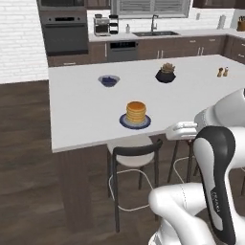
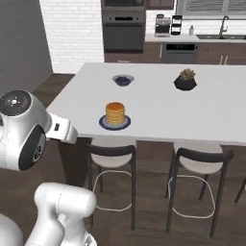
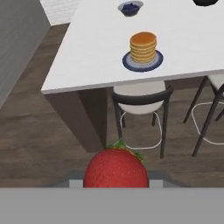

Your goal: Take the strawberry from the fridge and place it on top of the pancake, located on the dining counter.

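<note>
- Strawberry (image 3: 115,168), a red dimpled berry with a green leafy cap, sits at 6 o'clock in the hand view, its lower part hidden behind the claw's grey body.
- The rest of the claw (image 3: 115,178) is mostly hidden behind that berry; grey bits of its fingers (image 3: 75,183) peek out at either side, pressing the berry between them, so it is pinching the strawberry.
- In the two base views the white arm bends low and the claw's tips cannot be made out.
- The stack of golden-orange round pancakes (image 3: 143,47) on a small dark-blue plate (image 3: 127,63) stands at about 1 o'clock from the berry in the hand view, well apart from it, near the front edge of the white flat-topped dining counter (image 3: 87,48) with its dark brown wood base.
- A small grey bowl of blue berries (image 3: 130,7) lies at 12 o'clock beyond the pancakes, its far rim cut by the top edge.
- A black pot (image 1: 165,75) holding a brownish plant stands at 2 o'clock from the pancakes in the left base view; what the plant is stays hard to tell.
- Two tiny shakers (image 1: 222,72) stand far off at 3 o'clock on the counter, too small to read.
- A black-backed stool (image 3: 141,103) with a pale seat is tucked under the counter below the plate, its seat partly hidden.
</note>
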Controlling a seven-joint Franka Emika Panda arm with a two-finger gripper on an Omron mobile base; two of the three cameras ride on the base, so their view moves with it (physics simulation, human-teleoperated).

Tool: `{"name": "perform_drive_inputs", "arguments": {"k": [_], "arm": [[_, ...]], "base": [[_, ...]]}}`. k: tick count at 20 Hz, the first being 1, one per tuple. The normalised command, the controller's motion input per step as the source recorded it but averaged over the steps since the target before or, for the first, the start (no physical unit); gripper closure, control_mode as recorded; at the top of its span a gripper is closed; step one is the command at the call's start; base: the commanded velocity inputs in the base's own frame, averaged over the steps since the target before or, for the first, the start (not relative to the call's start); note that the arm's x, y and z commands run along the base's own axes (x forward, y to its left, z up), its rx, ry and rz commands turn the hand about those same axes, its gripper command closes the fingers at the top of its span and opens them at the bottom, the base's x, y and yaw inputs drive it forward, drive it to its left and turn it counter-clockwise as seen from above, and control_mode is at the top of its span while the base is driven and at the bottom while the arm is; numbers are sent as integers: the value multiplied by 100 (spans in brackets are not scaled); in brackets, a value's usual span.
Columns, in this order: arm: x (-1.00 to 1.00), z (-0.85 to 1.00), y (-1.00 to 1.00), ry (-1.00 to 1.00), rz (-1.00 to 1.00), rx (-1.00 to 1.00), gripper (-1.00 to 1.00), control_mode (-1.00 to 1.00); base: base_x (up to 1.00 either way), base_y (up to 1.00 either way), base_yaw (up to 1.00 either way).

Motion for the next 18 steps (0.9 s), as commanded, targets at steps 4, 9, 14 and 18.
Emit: {"name": "perform_drive_inputs", "arguments": {"k": [4, 9, 14, 18], "arm": [[0, 0, 0, 0, 0, 0, 100, 100], [0, 0, 0, 0, 0, 0, 100, 100], [0, 0, 0, 0, 0, 0, 100, 100], [0, 0, 0, 0, 0, 0, 100, 100]], "base": [[36, 84, -26], [46, 88, -22], [100, 40, -22], [99, 12, -23]]}}
